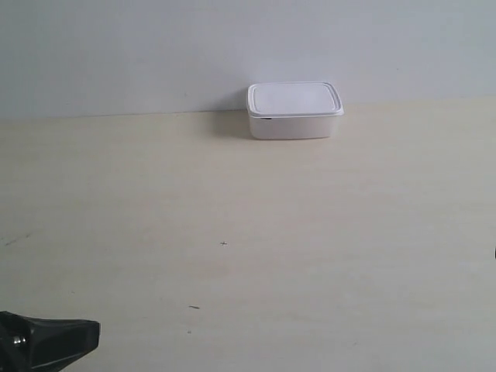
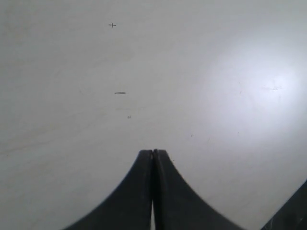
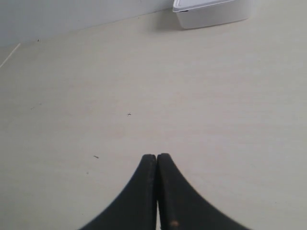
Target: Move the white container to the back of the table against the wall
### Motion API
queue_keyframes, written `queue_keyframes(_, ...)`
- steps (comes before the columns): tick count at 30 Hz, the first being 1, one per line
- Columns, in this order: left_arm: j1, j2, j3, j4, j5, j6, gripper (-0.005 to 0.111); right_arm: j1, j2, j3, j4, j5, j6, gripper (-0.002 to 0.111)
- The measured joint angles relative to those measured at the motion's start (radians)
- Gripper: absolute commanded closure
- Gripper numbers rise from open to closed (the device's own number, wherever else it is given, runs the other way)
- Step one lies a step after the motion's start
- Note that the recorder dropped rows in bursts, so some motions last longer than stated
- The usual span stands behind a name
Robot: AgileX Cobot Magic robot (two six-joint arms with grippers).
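The white container (image 1: 294, 111), lid on, stands at the back of the cream table (image 1: 248, 232), touching or nearly touching the pale wall (image 1: 155, 46). The right wrist view catches it too, the white container (image 3: 213, 12) far ahead of my right gripper (image 3: 157, 156), which is shut and empty over bare table (image 3: 216, 120). My left gripper (image 2: 153, 152) is also shut with nothing in it, over bare table (image 2: 192, 72) near a few dark specks. In the exterior view only a dark part of the arm at the view's left (image 1: 46, 341) shows, low in the corner.
Small dark specks (image 1: 223, 243) mark the tabletop. A dark edge (image 2: 292, 211) crosses one corner of the left wrist view. The wall line (image 3: 86, 26) runs behind the table.
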State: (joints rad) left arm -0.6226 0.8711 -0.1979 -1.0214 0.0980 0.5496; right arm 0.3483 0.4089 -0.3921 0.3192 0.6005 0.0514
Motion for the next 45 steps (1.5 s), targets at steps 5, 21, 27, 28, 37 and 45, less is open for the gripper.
queue_keyframes(5, 0.000, -0.056, 0.044, 0.000, 0.002, 0.000, 0.107, 0.000, -0.044, 0.016, 0.000, -0.002, 0.000, 0.108)
queue_keyframes(21, 0.051, -0.553, 0.195, 0.050, 0.124, 0.000, 0.107, 0.000, -0.402, 0.232, 0.042, -0.014, 0.026, 0.108)
queue_keyframes(27, 0.153, -0.737, 0.195, 0.052, 0.138, 0.000, 0.107, 0.000, -0.403, 0.334, 0.049, -0.040, 0.028, 0.108)
queue_keyframes(28, 0.170, -0.760, 0.195, 0.053, 0.138, 0.000, 0.107, 0.000, -0.403, 0.351, 0.049, -0.043, 0.030, 0.108)
queue_keyframes(37, 0.338, -0.864, 0.195, 0.056, 0.138, 0.000, 0.107, 0.000, -0.403, 0.370, 0.049, -0.130, 0.030, 0.108)
queue_keyframes(45, 0.543, -0.864, 0.195, 0.056, 0.148, 0.000, 0.107, -0.033, -0.403, 0.380, 0.049, -0.146, 0.030, 0.108)
